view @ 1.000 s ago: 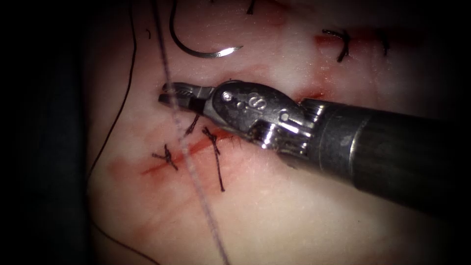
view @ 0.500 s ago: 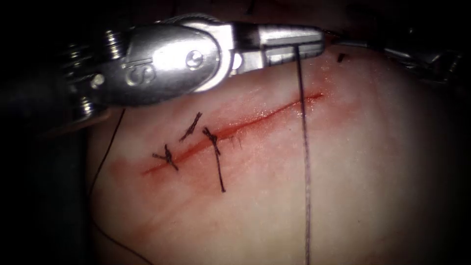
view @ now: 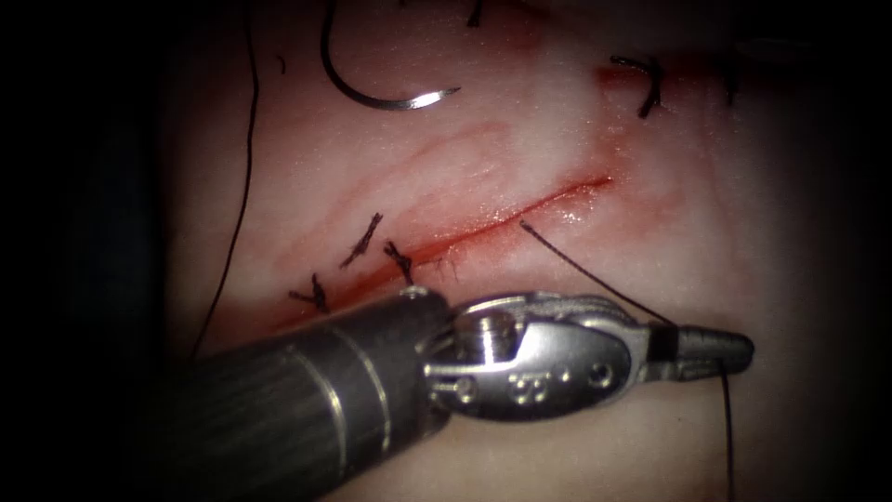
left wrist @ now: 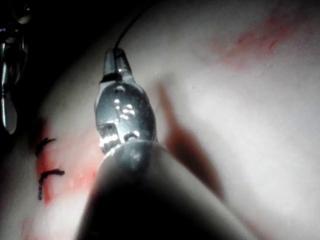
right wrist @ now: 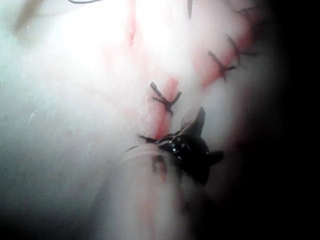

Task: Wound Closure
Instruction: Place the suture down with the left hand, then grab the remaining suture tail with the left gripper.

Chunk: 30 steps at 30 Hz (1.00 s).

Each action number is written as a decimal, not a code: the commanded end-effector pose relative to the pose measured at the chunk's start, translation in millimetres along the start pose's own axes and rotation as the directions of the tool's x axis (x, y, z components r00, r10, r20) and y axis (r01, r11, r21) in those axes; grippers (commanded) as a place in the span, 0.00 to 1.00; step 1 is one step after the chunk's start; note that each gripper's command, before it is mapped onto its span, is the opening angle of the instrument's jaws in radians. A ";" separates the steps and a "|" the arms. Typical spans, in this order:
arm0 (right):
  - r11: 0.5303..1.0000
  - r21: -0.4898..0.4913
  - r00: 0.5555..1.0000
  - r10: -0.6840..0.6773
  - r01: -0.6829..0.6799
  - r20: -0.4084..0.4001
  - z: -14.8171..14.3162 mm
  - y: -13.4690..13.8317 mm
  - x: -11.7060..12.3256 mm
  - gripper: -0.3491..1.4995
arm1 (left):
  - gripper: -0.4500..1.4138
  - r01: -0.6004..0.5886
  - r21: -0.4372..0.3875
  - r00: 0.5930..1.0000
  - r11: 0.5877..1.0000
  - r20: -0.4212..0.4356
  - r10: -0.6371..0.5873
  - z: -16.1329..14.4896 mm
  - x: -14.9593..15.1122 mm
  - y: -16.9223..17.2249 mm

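The left tool [view: 715, 349] comes in from the lower left and lies below the cut [view: 492, 225], its jaws shut on the dark thread [view: 595, 279]. That thread runs down to the right from its short end near the cut's lower edge to the jaws, then hangs down past them. The curved needle [view: 372, 93] lies free on the tissue above the cut, held by neither tool, its point to the right. In the left wrist view the left tool [left wrist: 115, 57] grips thread at its tip. A metal tool part [left wrist: 7, 75] shows beside it, seemingly the right tool.
Short knotted stitches [view: 404, 265] cross the cut's left part, and another stitch [view: 646, 84] sits on a red cut at the upper right. A long thread [view: 237, 204] trails down the tissue's left side. A dark tool tip [right wrist: 192, 147] lies by stitches.
Half a second ago the left tool was above the cut, holding the thread taut and upright. It now lies below the cut, still on the thread. The right tool, over the cut a second ago, is gone.
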 end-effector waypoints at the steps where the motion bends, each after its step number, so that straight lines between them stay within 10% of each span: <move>1: 1.000 0.014 1.000 -0.005 0.005 -0.008 1.5 -0.8 0.1 0.77 | 0.31 0.022 -0.010 1.000 1.000 -0.001 -0.022 0.8 -0.9 0.1; 7: 0.996 0.084 1.000 -0.004 0.005 -0.021 3.0 -3.1 -0.1 0.77 | 0.61 0.263 -0.085 0.964 0.961 0.053 -0.259 1.4 -5.2 4.0; 16: 0.994 0.112 1.000 -0.006 0.009 -0.022 3.7 -4.3 -0.2 0.75 | 0.66 0.342 -0.098 0.937 0.934 0.111 -0.332 -2.0 -4.1 8.4; 30: 0.979 0.087 0.983 -0.182 0.183 -0.019 -1.1 -3.1 7.7 0.79 | 0.63 0.173 0.269 0.937 0.947 0.250 -0.243 -15.0 1.3 2.3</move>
